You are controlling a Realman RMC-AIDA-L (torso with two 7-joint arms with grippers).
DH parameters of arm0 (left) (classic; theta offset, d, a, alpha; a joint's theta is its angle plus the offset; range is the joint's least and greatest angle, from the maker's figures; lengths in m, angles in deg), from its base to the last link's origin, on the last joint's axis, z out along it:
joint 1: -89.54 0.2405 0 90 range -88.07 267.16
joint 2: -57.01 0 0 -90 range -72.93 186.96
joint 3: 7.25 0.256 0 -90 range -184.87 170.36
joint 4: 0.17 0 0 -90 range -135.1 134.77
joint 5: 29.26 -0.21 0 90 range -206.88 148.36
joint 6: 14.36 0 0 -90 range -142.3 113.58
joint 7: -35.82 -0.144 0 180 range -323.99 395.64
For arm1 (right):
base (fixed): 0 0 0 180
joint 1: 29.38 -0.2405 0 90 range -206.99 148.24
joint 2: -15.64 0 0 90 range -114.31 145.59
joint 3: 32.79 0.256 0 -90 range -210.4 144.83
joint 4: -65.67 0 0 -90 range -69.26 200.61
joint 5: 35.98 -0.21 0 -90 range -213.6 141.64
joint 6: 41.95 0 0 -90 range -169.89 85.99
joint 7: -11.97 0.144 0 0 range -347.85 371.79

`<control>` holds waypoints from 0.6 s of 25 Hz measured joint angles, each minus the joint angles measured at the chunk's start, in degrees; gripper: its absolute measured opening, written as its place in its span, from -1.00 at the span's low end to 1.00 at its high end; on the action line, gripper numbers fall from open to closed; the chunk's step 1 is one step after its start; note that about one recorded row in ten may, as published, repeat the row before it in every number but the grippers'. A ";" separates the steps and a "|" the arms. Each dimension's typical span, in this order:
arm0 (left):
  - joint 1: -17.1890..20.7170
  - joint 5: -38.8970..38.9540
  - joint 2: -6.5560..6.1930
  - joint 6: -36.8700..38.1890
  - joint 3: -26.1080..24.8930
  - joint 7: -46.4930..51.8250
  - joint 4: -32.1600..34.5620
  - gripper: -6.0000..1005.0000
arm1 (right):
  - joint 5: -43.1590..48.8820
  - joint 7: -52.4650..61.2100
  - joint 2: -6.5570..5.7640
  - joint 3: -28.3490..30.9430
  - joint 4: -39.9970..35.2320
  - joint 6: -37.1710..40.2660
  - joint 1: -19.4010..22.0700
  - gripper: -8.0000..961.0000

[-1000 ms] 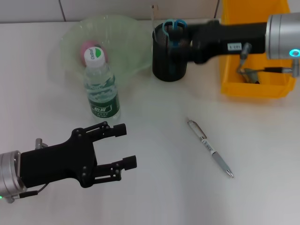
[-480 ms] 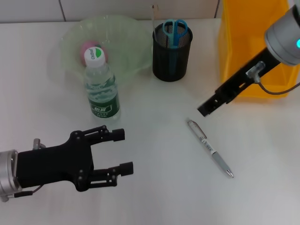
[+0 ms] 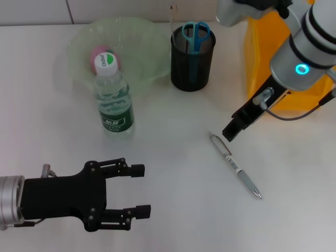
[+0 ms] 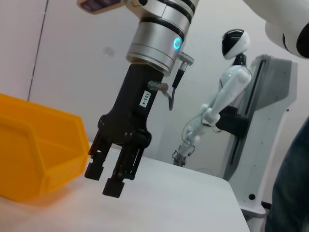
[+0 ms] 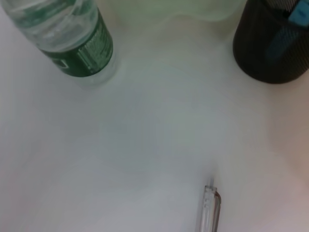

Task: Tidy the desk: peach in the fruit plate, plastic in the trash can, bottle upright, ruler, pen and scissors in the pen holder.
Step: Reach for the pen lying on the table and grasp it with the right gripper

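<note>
A: Where is the right tool (image 3: 231,131) now, and how are its fingers?

B: It hangs low over the table (image 3: 173,173), just beside the clip end of the pen (image 3: 235,165), at about 2 o'clock from it. In the left wrist view the same tool (image 4: 108,176) shows its black fingers a little apart, with nothing between them. So it is spread, but not wide.

A: And the pen itself?

B: It lies flat on the white table, slanting from 11 o'clock to 5 o'clock, well apart from the pen holder (image 3: 192,58). The right wrist view shows only its top part (image 5: 210,210), with a metal clip and a pale barrel.

A: How will it handle?

B: I judge it light, stiff and thin, with a smooth and rather slippery barrel. It may roll or slide away if only one finger touches it. I would take hold across the middle of the barrel, with the fingers closing from both long sides.

A: What about the other things?

B: The holder is black mesh, round, and the blue-handled scissors (image 3: 195,31) already stand in it. The clear plastic bottle (image 3: 113,102) stands upright with a white cap, in front of the pale green fruit plate (image 3: 147,52), which holds a pink peach (image 3: 98,54). The yellow bin (image 3: 262,68) is behind the right arm.

A: The left tool (image 3: 137,190)?

B: It waits at 7 o'clock on the table, fingers spread, empty.
</note>
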 joint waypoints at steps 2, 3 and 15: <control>-0.03 -0.83 0.04 -0.01 0.00 0.00 0.33 0.60 | -0.09 0.03 0.02 -0.32 0.92 -0.56 0.08 0.35; -0.03 -1.10 -0.03 -0.03 -0.01 0.00 0.37 0.60 | -0.89 0.12 0.02 -1.18 3.02 -1.87 0.35 0.34; 0.14 -1.90 0.04 -0.82 0.02 -0.01 0.39 0.60 | -2.32 0.25 0.02 -5.79 9.91 -8.51 1.98 0.23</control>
